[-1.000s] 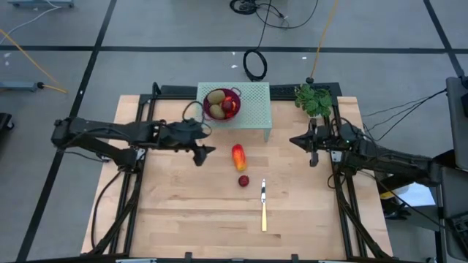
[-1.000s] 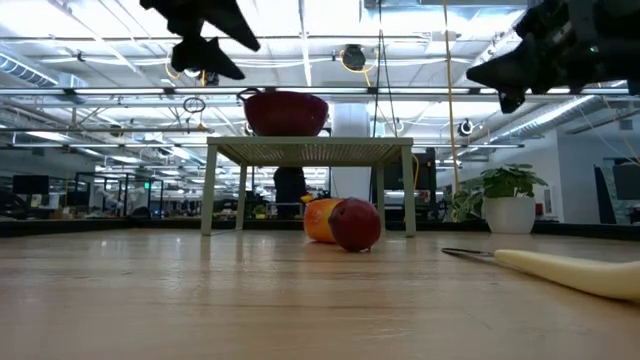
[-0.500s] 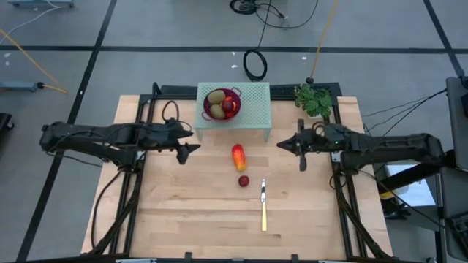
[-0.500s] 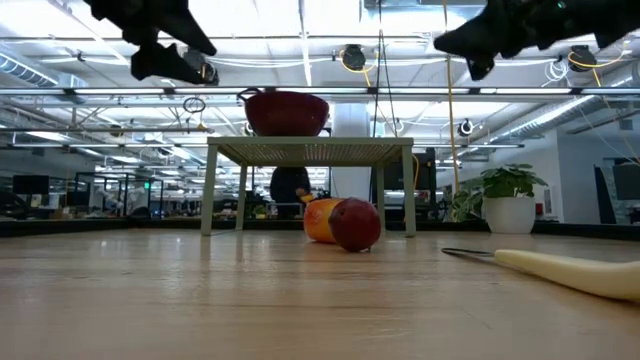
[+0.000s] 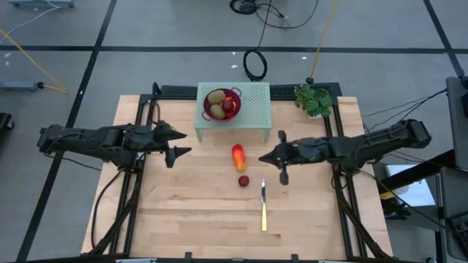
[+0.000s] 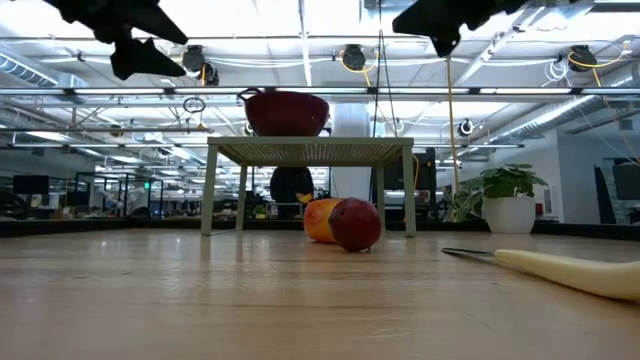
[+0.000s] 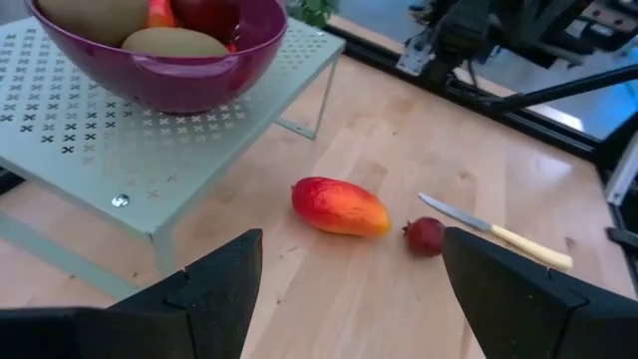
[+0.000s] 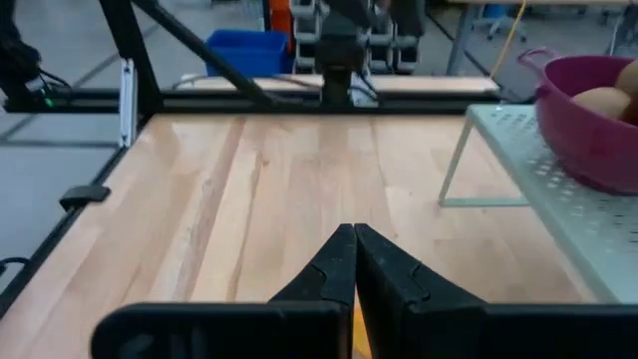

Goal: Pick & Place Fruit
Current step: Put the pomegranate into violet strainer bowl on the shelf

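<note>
A red-orange oblong fruit (image 5: 238, 155) and a dark red ball (image 5: 243, 180) lie on the wooden table in front of a green perforated shelf (image 5: 252, 109). A purple bowl (image 5: 222, 103) on the shelf holds two brown-green ovals (image 7: 174, 42) and some red fruit (image 5: 229, 106). My left gripper (image 5: 186, 143) hovers open, left of the shelf, with nothing between its fingers (image 7: 214, 289). My right gripper (image 5: 262, 157) is shut and empty, raised just right of the oblong fruit (image 7: 339, 206) and pointing toward the table's left.
A yellow-handled knife (image 5: 263, 204) lies near the ball, blade toward the far edge. A potted plant (image 5: 314, 98) stands at the far right corner. Bare wood stretches along the near half of the table (image 5: 190, 219).
My left gripper has drawn back toward the table's left edge, away from the shelf and bowl, still open. My right gripper has swung from the table's right side toward the oblong fruit and risen, staying shut. The fruits have not moved.
</note>
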Tool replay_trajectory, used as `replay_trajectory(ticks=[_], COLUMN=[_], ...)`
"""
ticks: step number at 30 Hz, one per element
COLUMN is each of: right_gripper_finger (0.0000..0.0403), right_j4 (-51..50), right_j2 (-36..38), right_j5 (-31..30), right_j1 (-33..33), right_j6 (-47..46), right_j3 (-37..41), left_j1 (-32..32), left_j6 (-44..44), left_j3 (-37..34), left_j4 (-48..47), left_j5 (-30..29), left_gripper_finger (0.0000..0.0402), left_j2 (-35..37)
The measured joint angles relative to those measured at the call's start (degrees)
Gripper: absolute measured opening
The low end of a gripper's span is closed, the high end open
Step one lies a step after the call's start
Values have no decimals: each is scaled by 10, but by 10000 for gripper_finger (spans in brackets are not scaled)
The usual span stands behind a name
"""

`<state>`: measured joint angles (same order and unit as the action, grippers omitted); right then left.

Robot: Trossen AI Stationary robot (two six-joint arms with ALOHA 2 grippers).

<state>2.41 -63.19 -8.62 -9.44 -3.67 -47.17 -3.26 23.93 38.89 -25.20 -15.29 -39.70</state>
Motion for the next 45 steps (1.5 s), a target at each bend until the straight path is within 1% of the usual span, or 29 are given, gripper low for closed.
replay_trajectory(ticks=[9,16,20,24,27,39,45], right_gripper_finger=[2,2,2,7,24,127,169], right_j4=[-148,-223,-242,-249,-251,-262,-264], right_j2=[-152,-249,-289,-320,-334,-334,-334], right_j5=[-6,-5,0,44,60,59,58], right_j1=[-38,-49,-53,-53,-53,-49,-40], right_j6=[-8,-31,-37,-39,-39,-33,-25], right_j3=[-154,-242,-280,-299,-303,-304,-304], left_j1=[-30,-56,-66,-73,-77,-85,-85], left_j6=[-14,-23,-29,-29,-33,-62,-90], left_j3=[-49,-79,-84,-84,-84,-84,-84], left_j4=[2,1,-6,-16,-21,-21,-21], left_j5=[0,0,0,-1,-2,-2,14], left_gripper_finger=[310,310,310,310,310,310,310], left_j2=[83,139,160,173,178,177,177])
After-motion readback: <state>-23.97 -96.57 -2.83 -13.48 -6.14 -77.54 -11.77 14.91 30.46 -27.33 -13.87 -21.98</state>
